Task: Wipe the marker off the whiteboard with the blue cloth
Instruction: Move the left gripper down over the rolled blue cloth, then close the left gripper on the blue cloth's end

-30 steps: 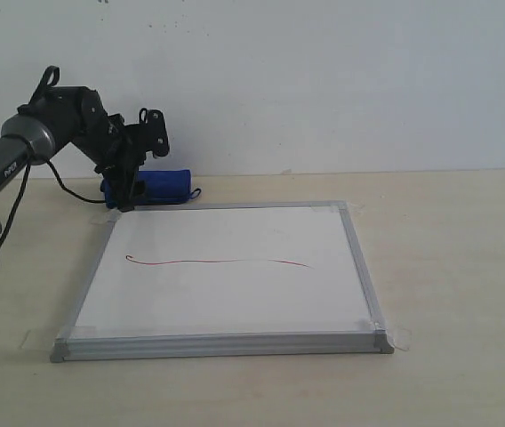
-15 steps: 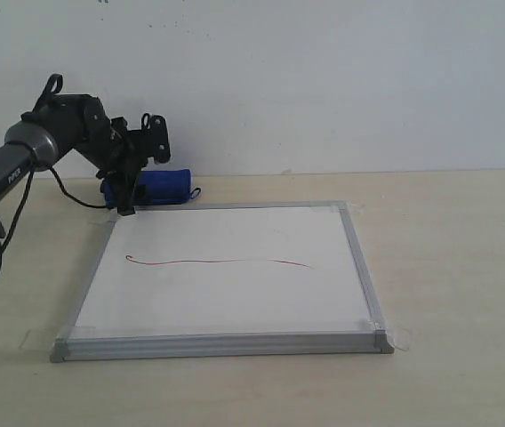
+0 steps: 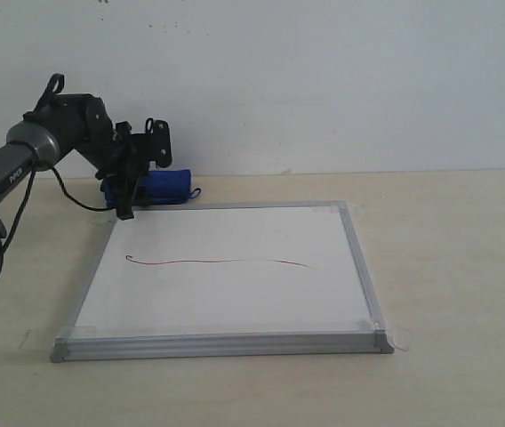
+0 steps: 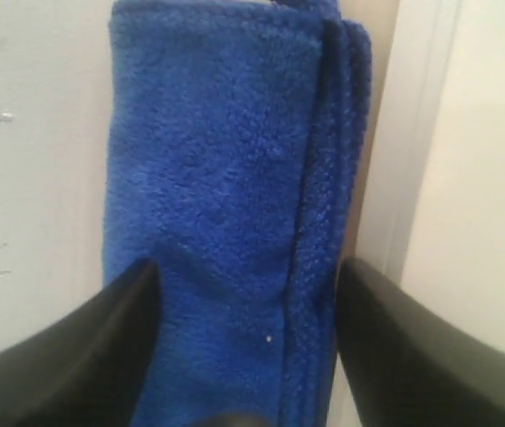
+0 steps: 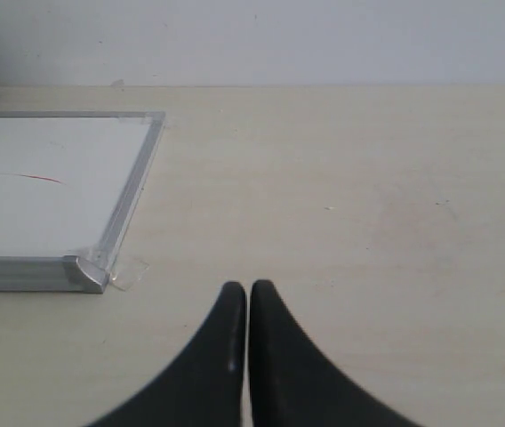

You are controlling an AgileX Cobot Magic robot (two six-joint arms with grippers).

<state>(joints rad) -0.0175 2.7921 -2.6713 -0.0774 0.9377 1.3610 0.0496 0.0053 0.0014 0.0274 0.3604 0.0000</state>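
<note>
Lying on the table (image 3: 448, 267), the cloth (image 3: 167, 186) is a bright blue, fluffy roll. It sits just behind the far left corner of the board (image 3: 235, 302), close to the wall. Seen close up, the cloth (image 4: 226, 178) looks soft and fuzzy, with folded edges down one long side, right beside the board's grey frame.

The left gripper (image 4: 248, 267) hangs over the cloth with its jaws spread wide, one black finger (image 4: 75, 347) on each side of the roll. It has not closed on the cloth, and I cannot tell if the fingers touch it.

The board is white and rectangular. A thin, wavy red line (image 3: 217, 261) runs across its middle, with a tiny hook at its left end.

The right gripper (image 5: 248, 289) is pressed closed with nothing in it, over bare table near a front corner of the board.
</note>
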